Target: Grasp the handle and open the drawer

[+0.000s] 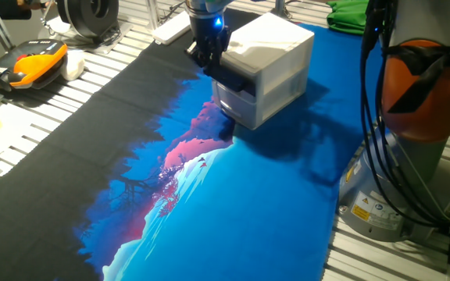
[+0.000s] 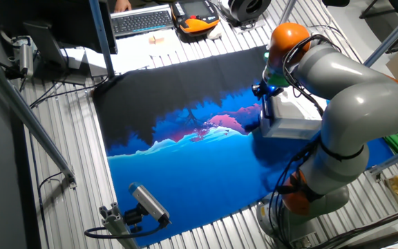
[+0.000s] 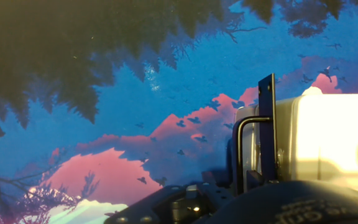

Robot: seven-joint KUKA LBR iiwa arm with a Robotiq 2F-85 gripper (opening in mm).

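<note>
Gripper: one black two-finger gripper hangs at the upper front edge of the small white box cabinet, a blue light glowing on the wrist above it.
Jaw state: cannot tell; the fingertips are hidden against the dark handle in both fixed views and lie outside the hand view.
Handle: one slim black horizontal bar handle runs across the front of the cabinet; in the hand view it shows as a thin black bar bent at a corner and fixed to a black end plate.
Handle to jaws: in one fixed view the gripper sits right at the handle's far end, seemingly touching it; whether the bar lies between the jaws cannot be told.
Drawer: one shallow white drawer at the top of the cabinet front; the cabinet's bright white top fills the right of the hand view. How far out it stands is unclear.
Cabinet place: on the far right part of the printed cloth mat, which is black at one side and blue with pink mountains and white snow elsewhere; in the other fixed view the cabinet is half hidden behind the arm.
Arm: one silver and orange robot arm, bent over the cabinet.
Table: one slatted metal table under the mat.
Other items counted: one orange and black handheld device; one keyboard.
</note>
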